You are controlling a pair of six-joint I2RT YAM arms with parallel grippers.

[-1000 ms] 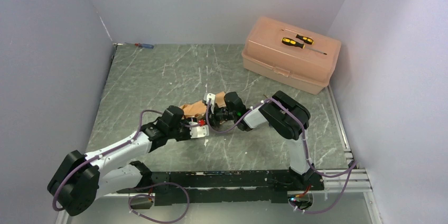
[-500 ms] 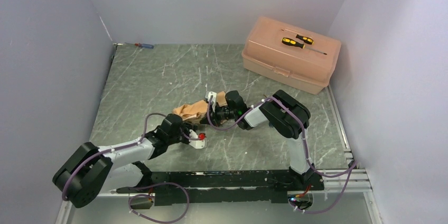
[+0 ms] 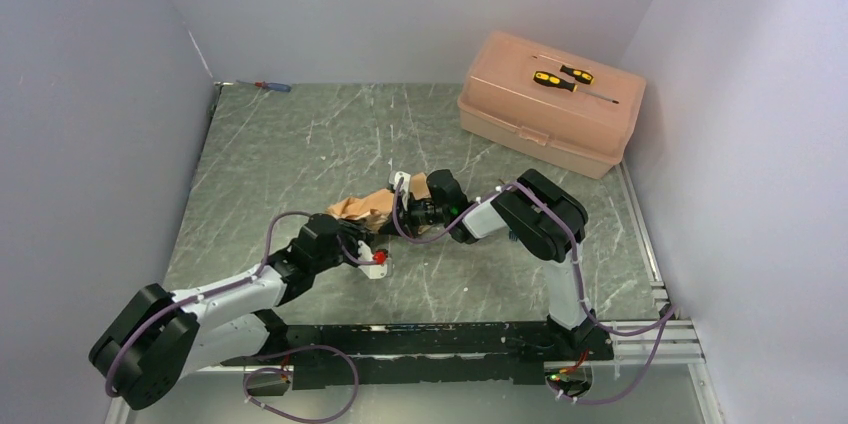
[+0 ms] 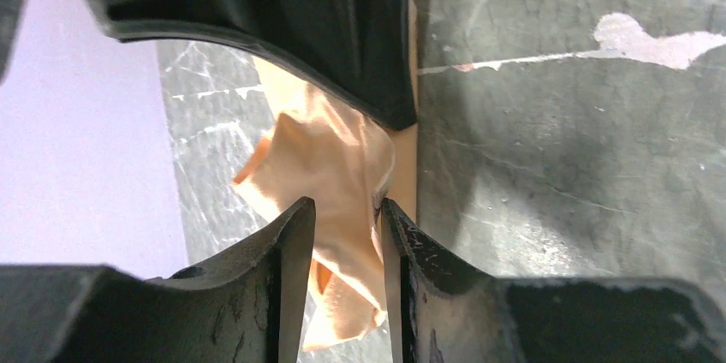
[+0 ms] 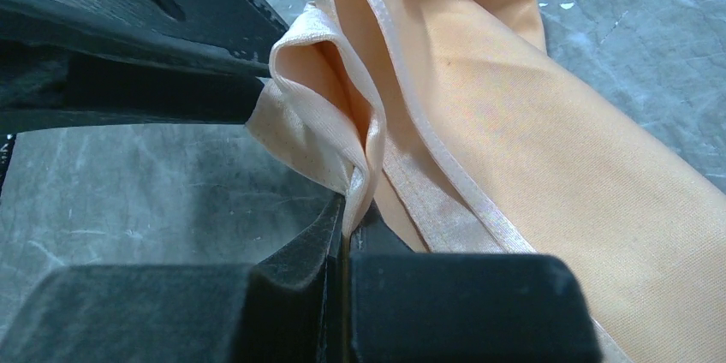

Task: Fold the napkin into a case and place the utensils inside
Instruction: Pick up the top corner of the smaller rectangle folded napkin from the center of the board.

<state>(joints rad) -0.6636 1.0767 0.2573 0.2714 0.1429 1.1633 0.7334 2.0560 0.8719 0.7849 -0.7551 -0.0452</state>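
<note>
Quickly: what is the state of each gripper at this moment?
Left gripper: jaws apart, the napkin between them; whether it grips cannot be told.
Right gripper: closed, pinching a fold of the napkin.

White-and-black left arm (image 3: 235, 289) and right arm (image 3: 562, 289) carry purple cables (image 3: 270, 234) and black jaws.

Wide bare bench (image 3: 300, 134) across the upper left and upper middle of the top view, broken only by a red-and-blue screwdriver (image 3: 272, 86) against the far edge. Upper right blocked by the pink box (image 3: 540, 119), two screwdrivers (image 3: 560, 78) on its lid. Middle crowded: bunched napkin (image 3: 358, 208) with left fingers (image 4: 257, 294) and right fingers (image 5: 282, 277) close by it. Narrow lane between box and right arm (image 3: 540, 214).
</note>
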